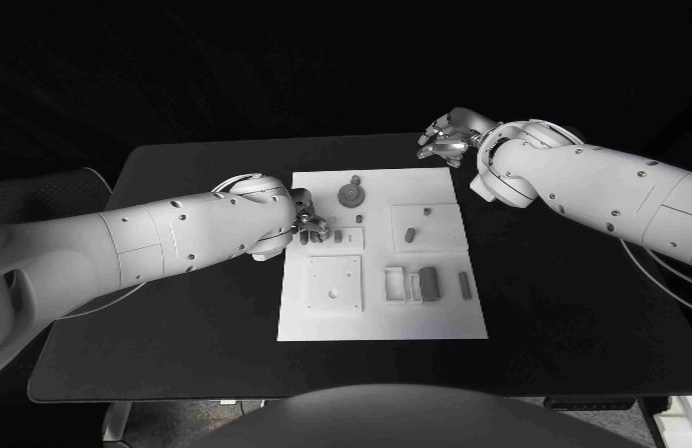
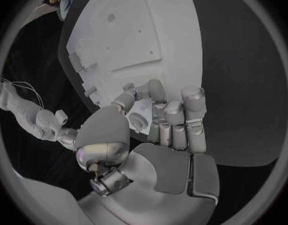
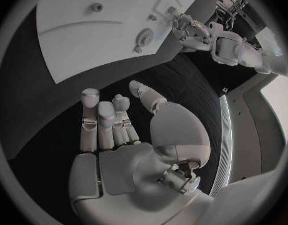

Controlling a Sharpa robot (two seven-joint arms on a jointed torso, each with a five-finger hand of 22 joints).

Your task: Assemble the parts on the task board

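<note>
1. My left hand (image 1: 307,225) sits at the board's (image 1: 378,323) left edge, mid-height, just beside a small grey part (image 1: 336,235). In the left wrist view the fingers (image 2: 181,120) are curled in close over the board edge; I can't tell whether they have anything pinched.
2. My right hand (image 1: 449,138) hangs over bare table off the board's far right corner, fingers (image 3: 106,122) loosely curled and apart, holding nothing.
3. Parts lie scattered on the board: round piece (image 1: 351,194) near the far edge, peg (image 1: 413,234) in the right panel, blocks (image 1: 427,282) near the middle.
4. My read: still the pick-up stage. I'd confirm the left pinch before lifting, and lift straight so nothing nearby gets nudged.
5. Keep the right hand parked until it's needed.
</note>
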